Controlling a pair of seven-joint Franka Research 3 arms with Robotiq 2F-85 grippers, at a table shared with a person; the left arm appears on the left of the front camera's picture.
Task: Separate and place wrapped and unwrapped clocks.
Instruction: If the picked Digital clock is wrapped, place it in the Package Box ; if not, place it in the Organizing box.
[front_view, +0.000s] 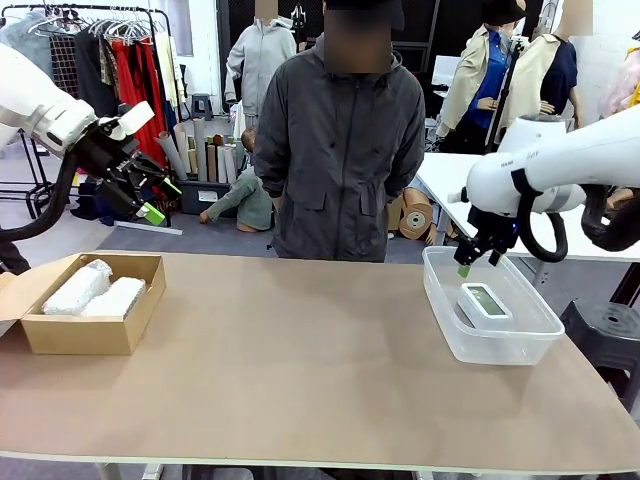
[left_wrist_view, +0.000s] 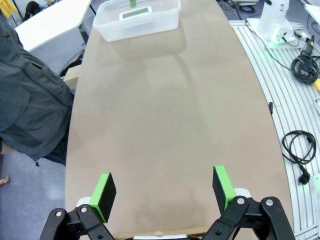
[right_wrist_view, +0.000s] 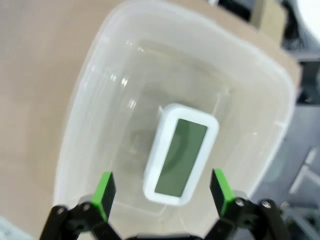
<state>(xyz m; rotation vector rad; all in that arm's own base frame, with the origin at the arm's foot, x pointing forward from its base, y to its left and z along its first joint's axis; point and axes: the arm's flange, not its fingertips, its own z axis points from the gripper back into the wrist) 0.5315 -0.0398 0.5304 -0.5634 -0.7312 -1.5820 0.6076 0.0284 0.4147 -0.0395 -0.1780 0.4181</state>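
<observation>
Now bare clock (right_wrist_view: 180, 154) lies in clear tub (front_view: 530, 345) – right gripper (right_wrist_view: 162, 189) above, released; left gripper (left_wrist_view: 164, 192) released; two bundles (front_view: 95, 290) in box (front_view: 85, 335).

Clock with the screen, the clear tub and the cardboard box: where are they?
bare clock (right_wrist_view: 181, 155), right wrist view, on its grey-green screen.
clear plastic tub (front_view: 500, 350), front view, on its near wall.
cardboard box (front_view: 75, 335), front view, on its front wall.

Both your arms are raised, jaws wide.
Your left gripper (front_view: 150, 200) hangs high at the left side; your right gripper (front_view: 478, 256) points down, fingers spread.
</observation>
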